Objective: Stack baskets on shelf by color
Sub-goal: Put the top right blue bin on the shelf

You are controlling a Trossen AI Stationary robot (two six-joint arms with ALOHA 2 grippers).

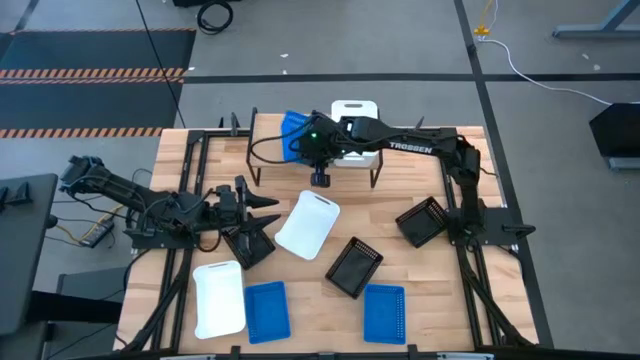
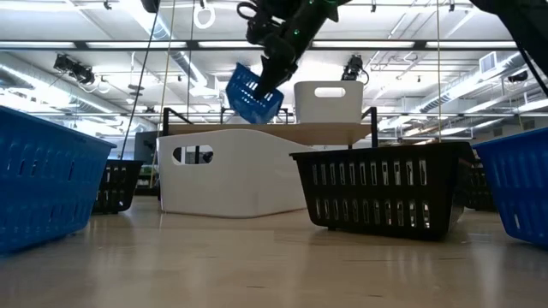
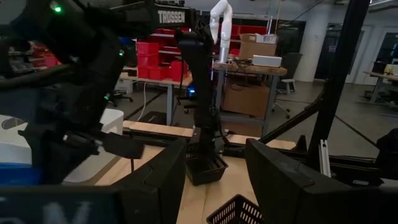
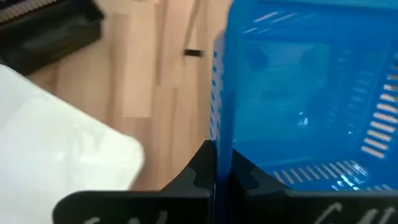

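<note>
A bright blue basket [image 1: 294, 134] with slotted sides is hanging tilted above the light wooden shelf [image 1: 268, 127], its thin wall pinched between the black fingers of the right gripper [image 4: 215, 163]. A white basket [image 1: 355, 112] is sitting on the shelf, and another white basket [image 1: 308, 224] is lying on the pale wood table [image 1: 420, 275]. Three black slotted baskets [image 1: 354, 266] [image 1: 422, 220] are resting nearby. Along the front edge, a white basket [image 1: 219, 297] and two blue ones [image 1: 266, 310] [image 1: 384, 312] are lying. A green light is glowing on the dark right arm [image 1: 400, 137]. The dark left gripper [image 1: 262, 221] is waiting at the left.
</note>
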